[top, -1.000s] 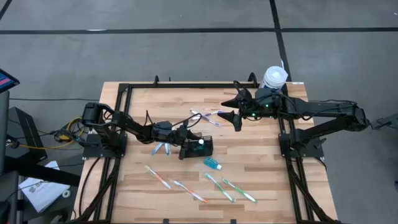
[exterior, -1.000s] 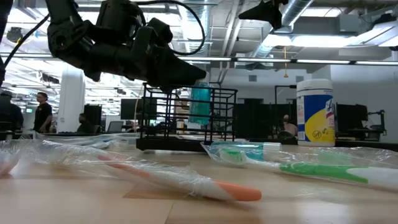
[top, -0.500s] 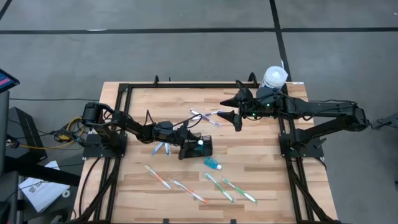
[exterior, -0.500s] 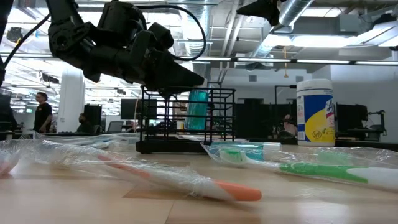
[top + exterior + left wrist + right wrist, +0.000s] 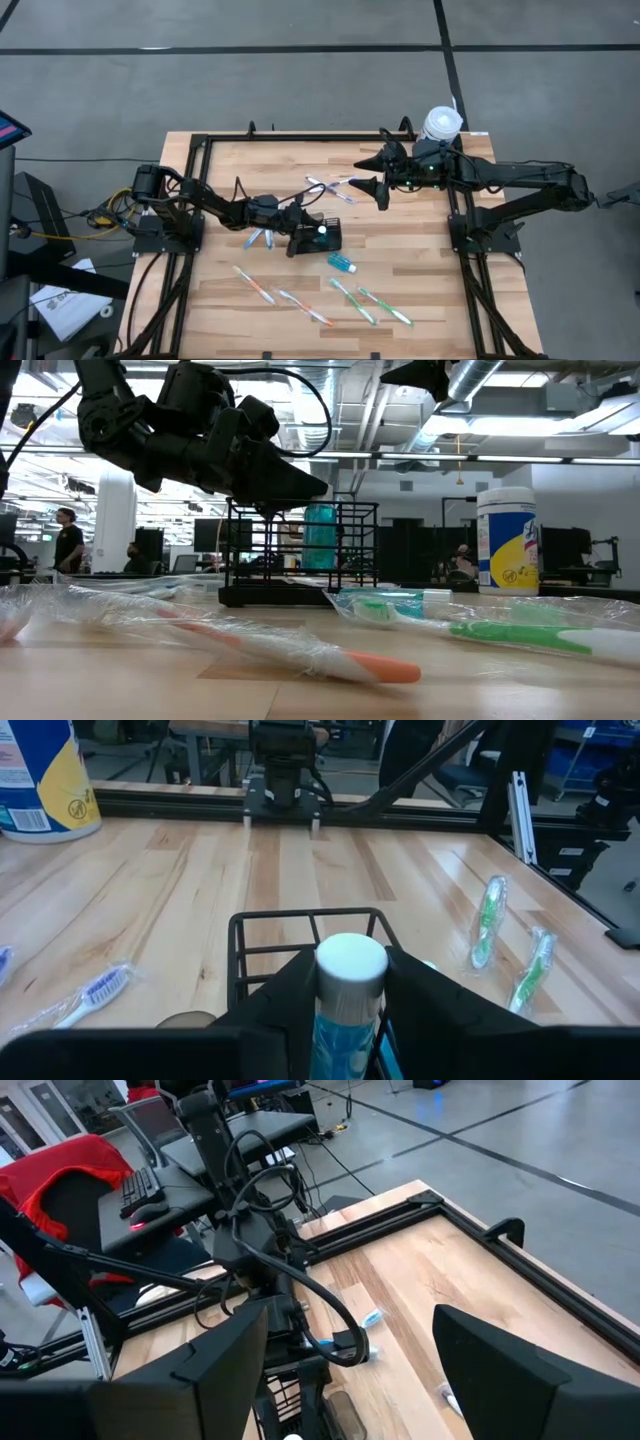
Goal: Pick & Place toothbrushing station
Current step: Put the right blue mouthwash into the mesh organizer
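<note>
Basket (image 5: 327,236) half-hidden under left tool (image 5: 306,237), grip unclear; right tool (image 5: 378,172) open, aloft.

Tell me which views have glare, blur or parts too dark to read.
Low view: bright ceiling lights, left gripper nearly a silhouette, plastic-wrapped orange-handled toothbrush soft up close. Left wrist view: its dark fingers hide the black wire-mesh basket front. High view: even light.

Overhead, table-level, wrists — all share basket (image 5: 322,237)
</note>
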### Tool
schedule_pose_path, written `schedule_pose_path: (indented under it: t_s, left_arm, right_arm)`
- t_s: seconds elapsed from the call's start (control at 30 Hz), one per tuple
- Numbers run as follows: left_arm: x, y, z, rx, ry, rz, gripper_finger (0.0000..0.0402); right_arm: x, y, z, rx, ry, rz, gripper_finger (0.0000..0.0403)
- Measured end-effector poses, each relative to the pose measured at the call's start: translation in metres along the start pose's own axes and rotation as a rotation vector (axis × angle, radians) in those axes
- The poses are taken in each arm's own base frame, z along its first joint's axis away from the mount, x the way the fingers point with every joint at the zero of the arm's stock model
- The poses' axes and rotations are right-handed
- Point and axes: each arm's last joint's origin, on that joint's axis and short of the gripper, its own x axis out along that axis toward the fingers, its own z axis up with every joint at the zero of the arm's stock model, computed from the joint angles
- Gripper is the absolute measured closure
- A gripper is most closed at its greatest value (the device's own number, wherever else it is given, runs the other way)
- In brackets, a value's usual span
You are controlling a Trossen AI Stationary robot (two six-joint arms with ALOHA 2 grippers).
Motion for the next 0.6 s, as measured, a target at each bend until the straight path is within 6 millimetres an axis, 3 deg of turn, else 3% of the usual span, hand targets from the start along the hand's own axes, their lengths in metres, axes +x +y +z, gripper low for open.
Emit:
schedule_pose_path:
  t_s: [0.6]
  left_arm:
    - [-0.0050, -0.0003, -0.0042, -0.002, 0.000, -0.001, 0.0285]
  right_arm:
    - [-0.0001, 0.0014, 0.0045, 0.014, -0.046, 0.015, 0.0128]
